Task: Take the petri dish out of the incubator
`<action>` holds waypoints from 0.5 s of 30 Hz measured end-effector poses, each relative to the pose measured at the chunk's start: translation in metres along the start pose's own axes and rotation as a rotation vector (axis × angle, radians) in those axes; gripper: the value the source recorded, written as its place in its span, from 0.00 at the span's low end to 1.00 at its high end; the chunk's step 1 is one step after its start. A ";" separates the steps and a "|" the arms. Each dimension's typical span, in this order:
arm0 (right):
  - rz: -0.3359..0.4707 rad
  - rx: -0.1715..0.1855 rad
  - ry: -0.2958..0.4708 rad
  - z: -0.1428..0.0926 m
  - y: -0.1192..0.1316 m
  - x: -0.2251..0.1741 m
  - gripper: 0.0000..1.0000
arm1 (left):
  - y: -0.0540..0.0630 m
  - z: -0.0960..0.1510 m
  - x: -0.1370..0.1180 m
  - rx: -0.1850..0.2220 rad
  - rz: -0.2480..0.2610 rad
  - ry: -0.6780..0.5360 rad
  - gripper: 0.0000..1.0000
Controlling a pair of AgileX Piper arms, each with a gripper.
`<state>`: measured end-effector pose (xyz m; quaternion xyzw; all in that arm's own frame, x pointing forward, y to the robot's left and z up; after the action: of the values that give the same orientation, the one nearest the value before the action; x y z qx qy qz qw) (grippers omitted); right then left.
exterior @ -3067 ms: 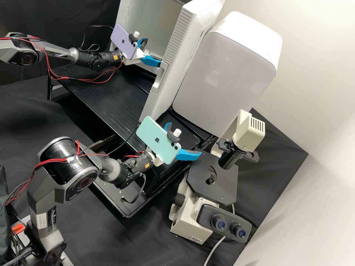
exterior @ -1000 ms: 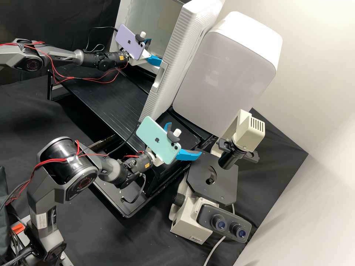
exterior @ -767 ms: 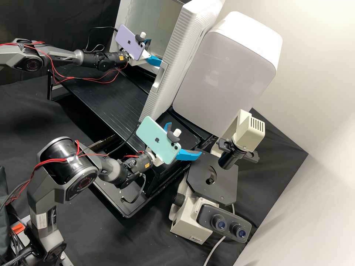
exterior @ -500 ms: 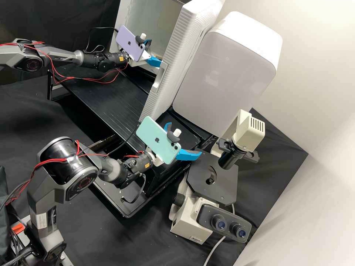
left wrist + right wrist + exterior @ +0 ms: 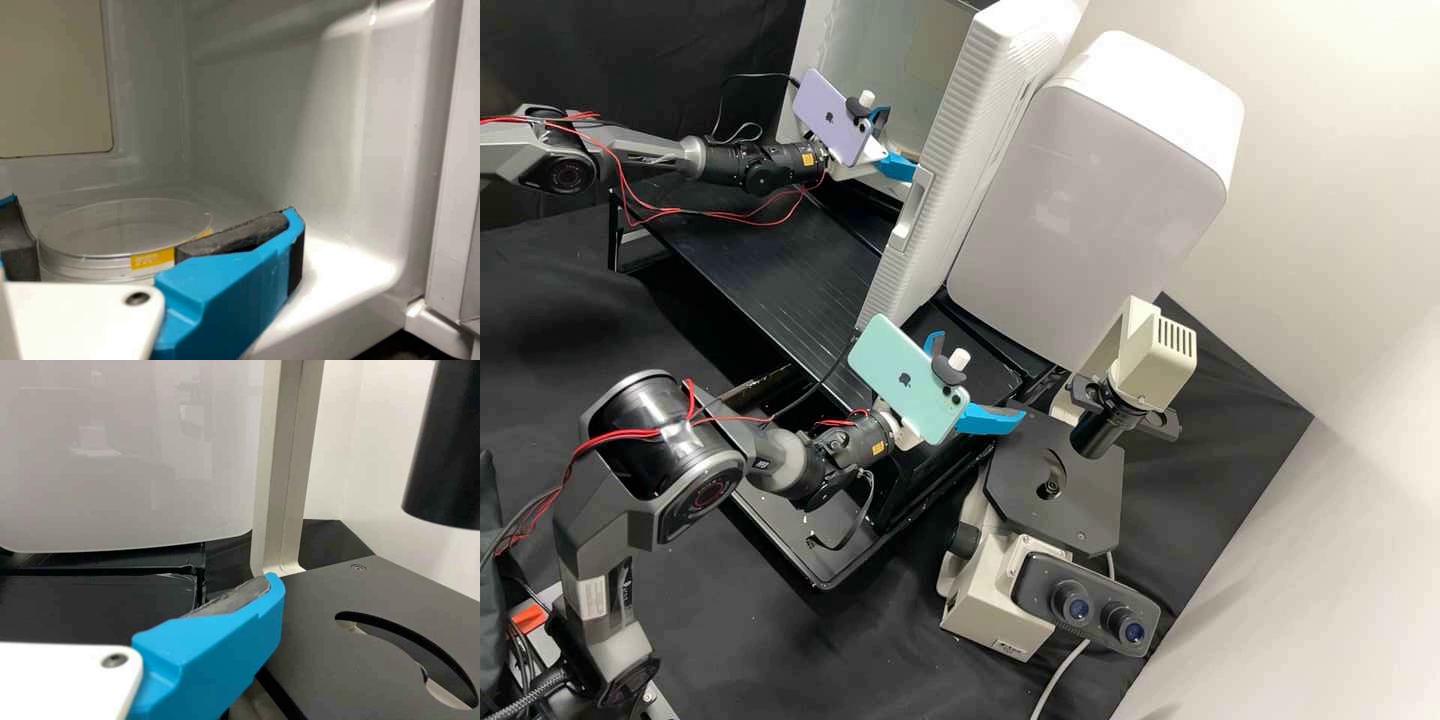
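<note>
Black lab bench (image 5: 780, 270), black cloth round it, pale wall at right. The white incubator (image 5: 880, 60) stands upper middle of the high view w/ its ribbed door (image 5: 960, 150) swung open. L arm comes in from upper left, and the left gripper (image 5: 898, 165) is right in the doorway.

Inside, the petri dish (image 5: 124, 225) is clear, w/ a yellow label (image 5: 152, 260) on its side wall. It sits flat on the chamber floor (image 5: 345, 262), near the front.

Key bit: the dish lies dead ahead of the left gripper, in the gap, w/ a blue finger (image 5: 240, 285) either side. Fingers are apart, so not clamped. Can't tell if the dark pads touch the dish wall yet. It's a round dish, so no long axis to line up w/; any grip across its width should do, I reckon. It will need to stay level coming out.

R side: the right gripper (image 5: 992, 418) hangs lower, mid-frame, just over the microscope stage (image 5: 1060, 490). Its fingers look apart too, nothing between them, and it's well apart from the incubator's open doorway.

So the L arm is nearer by far, and this looks like its job. Next is prob. a squeeze, then straight back out through the doorway, w/ the door edge close on one side.
</note>
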<state>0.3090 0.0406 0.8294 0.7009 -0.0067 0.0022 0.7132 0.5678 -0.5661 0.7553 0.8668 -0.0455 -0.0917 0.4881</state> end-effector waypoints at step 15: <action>0.000 0.000 0.000 0.000 0.000 0.000 1.00 | -0.001 0.001 0.000 0.008 0.001 0.001 0.00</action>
<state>0.3090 0.0406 0.8294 0.7009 -0.0067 0.0022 0.7132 0.5674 -0.5670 0.7542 0.8686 -0.0460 -0.0909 0.4849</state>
